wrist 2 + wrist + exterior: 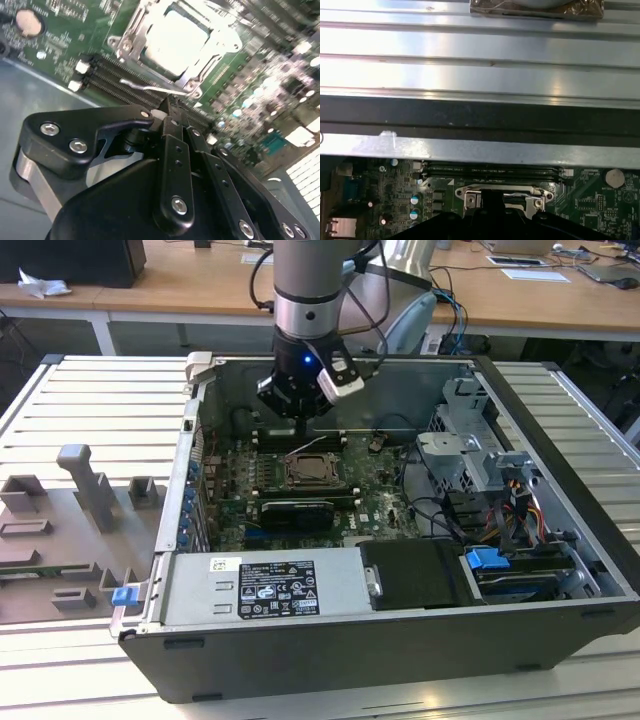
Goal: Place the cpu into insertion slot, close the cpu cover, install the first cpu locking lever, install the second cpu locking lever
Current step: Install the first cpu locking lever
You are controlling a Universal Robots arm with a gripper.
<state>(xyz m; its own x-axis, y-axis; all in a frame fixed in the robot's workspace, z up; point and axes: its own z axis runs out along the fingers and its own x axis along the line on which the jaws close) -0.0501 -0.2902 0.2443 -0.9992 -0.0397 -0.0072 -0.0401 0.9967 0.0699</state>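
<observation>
Hovering inside the open computer case, at the far edge of the socket: the gripper, hung from the arm. Seen in the second wrist view with its two black fingers pressed together, nothing visibly pinched between them, tips just short of a thin wire lever. Seated in the socket already, the chip, its pale top glaring under the light. Lying flat around it, by the look of things, the silvery cover, window framing the chip, so the first two steps judged done. Standing free of the frame and angled upward in the exterior view, that same lever, not yet latched. Most likely the first lever step in hand, then. Calls for pressing the wire down toward the green board and tucking it sideways under its catch, without sliding off so thin a rod. Worth watching too: the long memory slots just beside the lever, close enough to be knocked by the fingers.
</observation>
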